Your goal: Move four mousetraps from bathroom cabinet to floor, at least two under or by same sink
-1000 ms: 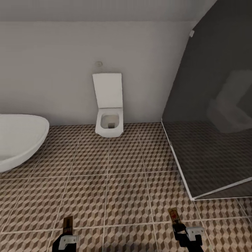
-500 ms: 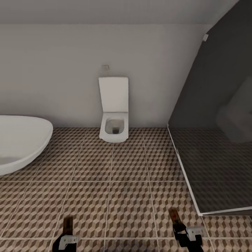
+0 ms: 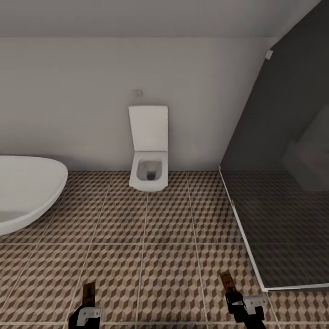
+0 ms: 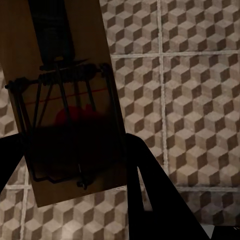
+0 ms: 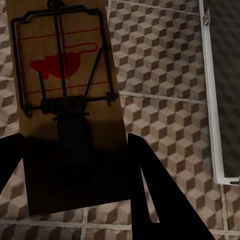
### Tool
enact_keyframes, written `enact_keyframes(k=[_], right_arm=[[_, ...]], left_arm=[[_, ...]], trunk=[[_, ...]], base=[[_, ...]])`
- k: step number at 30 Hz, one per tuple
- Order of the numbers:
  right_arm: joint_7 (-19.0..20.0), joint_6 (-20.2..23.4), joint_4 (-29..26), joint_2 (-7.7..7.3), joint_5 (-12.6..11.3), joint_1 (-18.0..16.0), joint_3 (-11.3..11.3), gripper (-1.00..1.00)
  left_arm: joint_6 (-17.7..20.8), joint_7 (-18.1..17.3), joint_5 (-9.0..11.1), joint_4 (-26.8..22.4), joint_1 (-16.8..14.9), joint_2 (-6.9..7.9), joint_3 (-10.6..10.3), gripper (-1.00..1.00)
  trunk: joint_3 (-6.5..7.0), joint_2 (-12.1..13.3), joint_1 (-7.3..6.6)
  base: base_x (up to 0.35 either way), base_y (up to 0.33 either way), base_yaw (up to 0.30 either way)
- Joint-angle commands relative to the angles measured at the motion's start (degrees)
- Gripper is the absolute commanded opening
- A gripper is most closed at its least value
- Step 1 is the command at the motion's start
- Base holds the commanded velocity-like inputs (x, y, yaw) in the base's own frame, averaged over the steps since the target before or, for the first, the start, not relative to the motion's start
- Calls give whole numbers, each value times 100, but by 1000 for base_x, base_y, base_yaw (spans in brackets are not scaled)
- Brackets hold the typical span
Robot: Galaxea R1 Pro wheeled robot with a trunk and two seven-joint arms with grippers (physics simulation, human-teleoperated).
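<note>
The view has swung a little since a second ago: the toilet now sits more central and lower, the shower glass further right, so the base is turning, not the things. No sink shows yet, so the carry toward it seems unfinished.

The left hand grips a mousetrap by one end, held above the floor. The right hand grips a second trap, its red mark plain.

The bathtub bulges in at left and the glass's white frame runs along the right; the tiled lane between them is open.
</note>
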Motion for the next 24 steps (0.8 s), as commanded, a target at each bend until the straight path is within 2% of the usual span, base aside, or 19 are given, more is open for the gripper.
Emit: enact_keyframes(k=[1, 20, 24], right_arm=[[8, -15, 4, -3, -66, -4, 50, -100], [8, -15, 4, -5, -66, -4, 49, -100], [8, -17, 4, -5, -66, -4, 49, -100]], left_arm=[[-29, -3, 31, 20, -8, -3, -49, -100], [-29, -3, 31, 20, -8, -2, -50, -100], [-29, -3, 31, 20, -8, -2, -49, -100]], trunk=[[-5, -9, 5], [1, -9, 5], [1, -9, 5]], base=[[196, 53, 0], [305, 67, 0], [132, 5, 0]])
